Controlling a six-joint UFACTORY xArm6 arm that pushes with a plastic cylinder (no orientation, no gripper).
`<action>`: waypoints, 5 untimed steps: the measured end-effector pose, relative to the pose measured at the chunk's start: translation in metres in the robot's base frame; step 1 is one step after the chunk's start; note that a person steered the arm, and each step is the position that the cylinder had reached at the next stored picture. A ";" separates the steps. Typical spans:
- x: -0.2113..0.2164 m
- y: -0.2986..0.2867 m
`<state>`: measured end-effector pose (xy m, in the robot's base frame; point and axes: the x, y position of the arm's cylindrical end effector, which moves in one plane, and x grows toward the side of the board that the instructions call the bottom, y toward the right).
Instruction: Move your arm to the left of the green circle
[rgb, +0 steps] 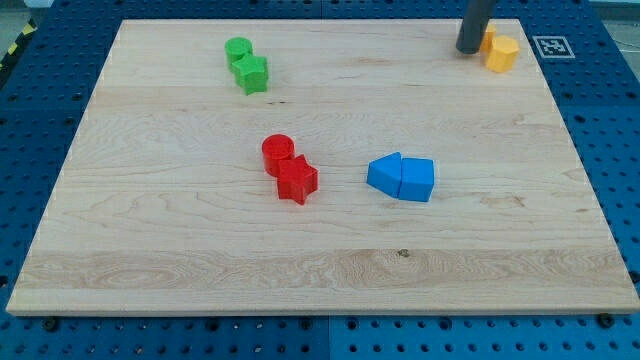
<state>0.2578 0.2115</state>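
The green circle (238, 49) sits near the view's top left, touching a green star (251, 74) just below and to its right. My tip (468, 50) is the lower end of a dark rod at the view's top right, far to the right of the green circle. It stands right beside the left of two yellow blocks (499, 49).
A red circle (278, 151) and a red star (297, 181) touch each other near the board's middle. Two blue blocks (401, 177) lie side by side to their right. The wooden board (150, 250) lies on a blue perforated table.
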 end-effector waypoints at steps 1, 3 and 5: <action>0.000 -0.017; -0.006 -0.153; -0.040 -0.308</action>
<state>0.2181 -0.0961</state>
